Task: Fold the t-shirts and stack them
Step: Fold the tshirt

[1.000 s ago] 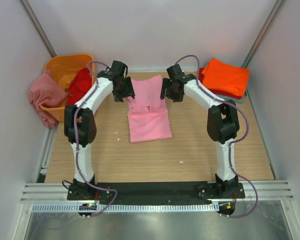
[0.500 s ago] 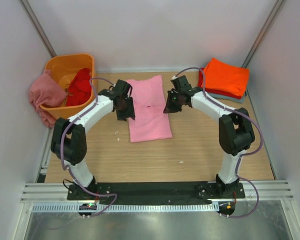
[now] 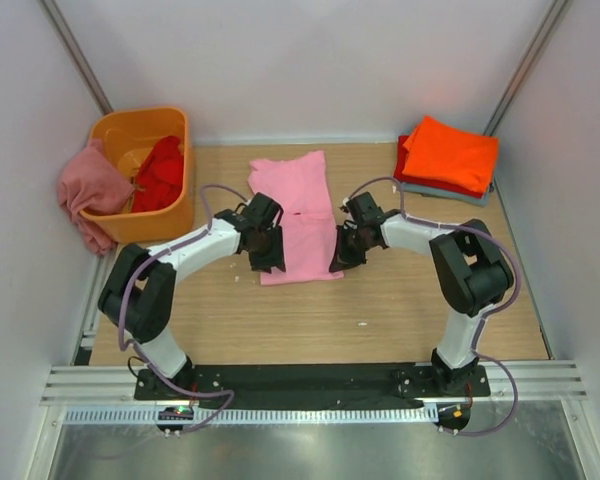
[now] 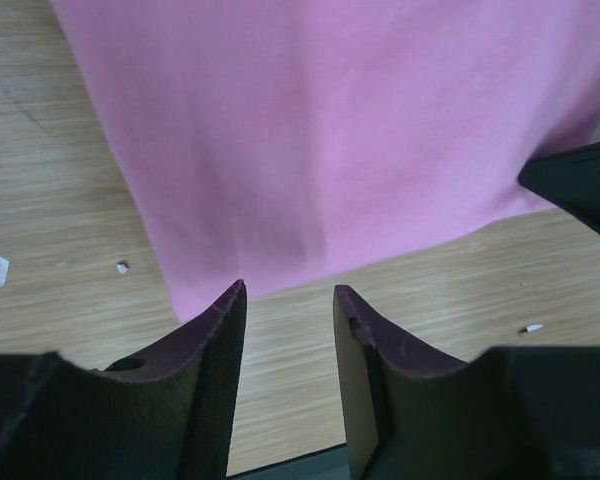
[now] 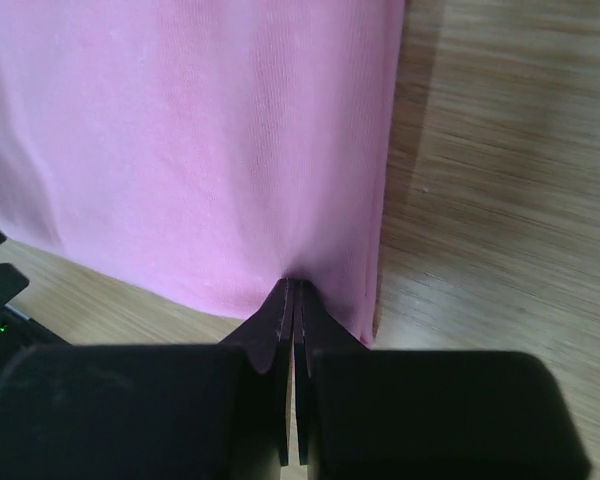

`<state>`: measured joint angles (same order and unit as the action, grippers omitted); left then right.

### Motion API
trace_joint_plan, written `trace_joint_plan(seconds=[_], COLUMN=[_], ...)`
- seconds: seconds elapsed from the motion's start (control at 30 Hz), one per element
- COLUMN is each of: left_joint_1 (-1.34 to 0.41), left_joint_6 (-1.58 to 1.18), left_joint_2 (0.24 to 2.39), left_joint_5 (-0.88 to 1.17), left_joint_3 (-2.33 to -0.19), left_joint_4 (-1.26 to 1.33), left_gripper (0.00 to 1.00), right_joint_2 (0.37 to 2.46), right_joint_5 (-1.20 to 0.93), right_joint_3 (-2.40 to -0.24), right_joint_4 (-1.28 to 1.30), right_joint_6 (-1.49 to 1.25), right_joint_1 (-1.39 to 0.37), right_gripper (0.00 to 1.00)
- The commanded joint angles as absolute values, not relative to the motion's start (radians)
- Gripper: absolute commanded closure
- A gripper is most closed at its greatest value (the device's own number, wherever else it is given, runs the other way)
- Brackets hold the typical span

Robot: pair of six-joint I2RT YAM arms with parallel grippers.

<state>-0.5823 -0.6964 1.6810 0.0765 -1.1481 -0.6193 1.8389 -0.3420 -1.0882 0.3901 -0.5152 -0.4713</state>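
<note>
Right tool (image 5: 292, 288) pinches the light pink t-shirt (image 3: 300, 200) at its near hem; left tool (image 4: 289, 290) gapes empty beside it, likely to fold.

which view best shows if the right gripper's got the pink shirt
Right wrist: close up, the right gripper is shut on the pink shirt hem. Top external shows it at the shirt's near right corner, jaws hidden. Left wrist catches only a dark part at its edge, likely it.
</note>
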Motion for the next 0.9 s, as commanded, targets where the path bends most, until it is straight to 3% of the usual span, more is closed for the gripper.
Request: trace_joint_plan(seconds=[0.0,0.37,0.43,0.57,0.67,0.7,0.77,0.87], left_joint_1=[-0.583,-0.598,-0.601,-0.604,-0.618,-0.621,-0.621,-0.623], left_joint_6=[-0.715,-0.733,-0.732,-0.701,-0.690,-0.689,-0.699,-0.730], left_joint_2=[1.683,1.620,1.564,1.490,1.419,1.401,1.352,1.309], left_joint_5=[0.086,0.075,0.048,0.006,-0.024,-0.025,-0.028,-0.043], left_joint_3=[-1.102,-0.907,-0.893,-0.971,-1.063,-1.074,-1.059,-0.984], left_joint_4=[-0.540,-0.494,-0.512,-0.624,-0.734,-0.742,-0.747,-0.715], left_gripper=[0.59,0.62,0.59,0.51,0.37,0.30,0.27,0.27], right_joint_2=[1.782,1.651,1.588,1.464,1.382,1.365,1.332,1.309], right_joint_5=[-0.342,-0.256,-0.239,-0.146,-0.068,-0.034,-0.014,-0.060], right_joint_3=[-1.037,-0.862,-0.857,-0.934,-0.991,-0.986,-0.963,-0.888], right_joint_4=[0.310,0.363,0.411,0.590,0.659,0.658,0.641,0.569], right_joint_6=[-0.508,-0.555,-0.560,-0.557,-0.549,-0.549,-0.557,-0.580], right_joint_1=[-0.472,-0.480,-0.512,-0.580,-0.588,-0.588,-0.588,-0.586], right_gripper=[0.96,0.96,0.94,0.58,0.39,0.35,0.27,0.26])
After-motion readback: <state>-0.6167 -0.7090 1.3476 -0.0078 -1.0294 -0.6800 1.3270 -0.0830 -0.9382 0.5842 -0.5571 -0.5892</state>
